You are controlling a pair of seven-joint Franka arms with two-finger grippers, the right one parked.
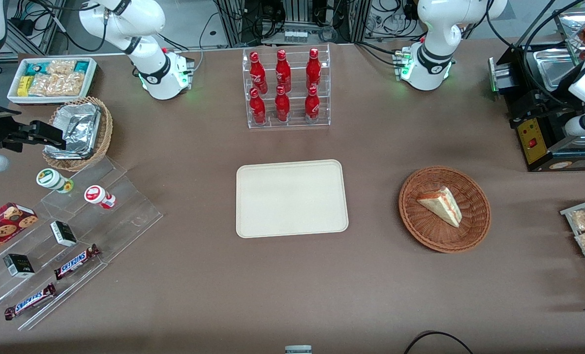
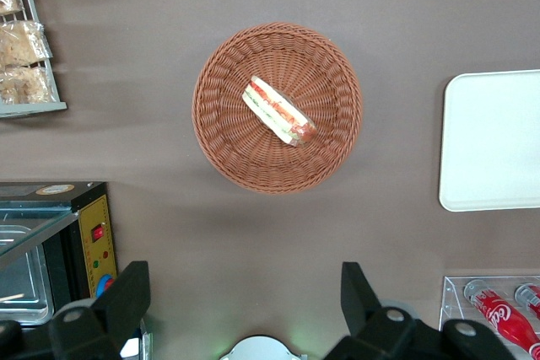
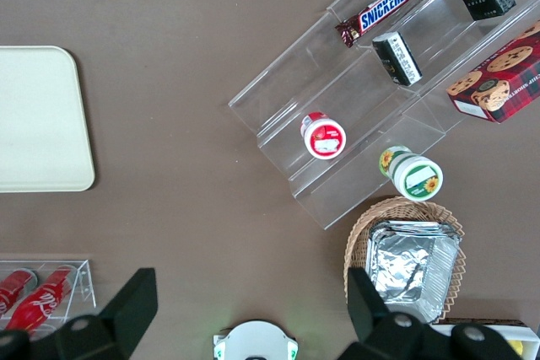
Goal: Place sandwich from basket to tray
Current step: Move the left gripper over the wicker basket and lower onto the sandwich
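My claw (image 2: 240, 305) is spread wide with nothing in it, hanging high over the brown worktop (image 2: 253, 233), probably so I can see the whole layout before committing. Straight below and a bit ahead of it sits the round reddish-brown woven wicker basket (image 2: 218, 137), and the small triangular clear-wrapped sandwich (image 2: 279, 111) lies flat in the middle of it, red-and-green cut side showing. Further out from the claw, well apart from the basket, is the flat cream rectangular tray (image 2: 494, 141), bare. Nothing's been picked yet, I reckon.
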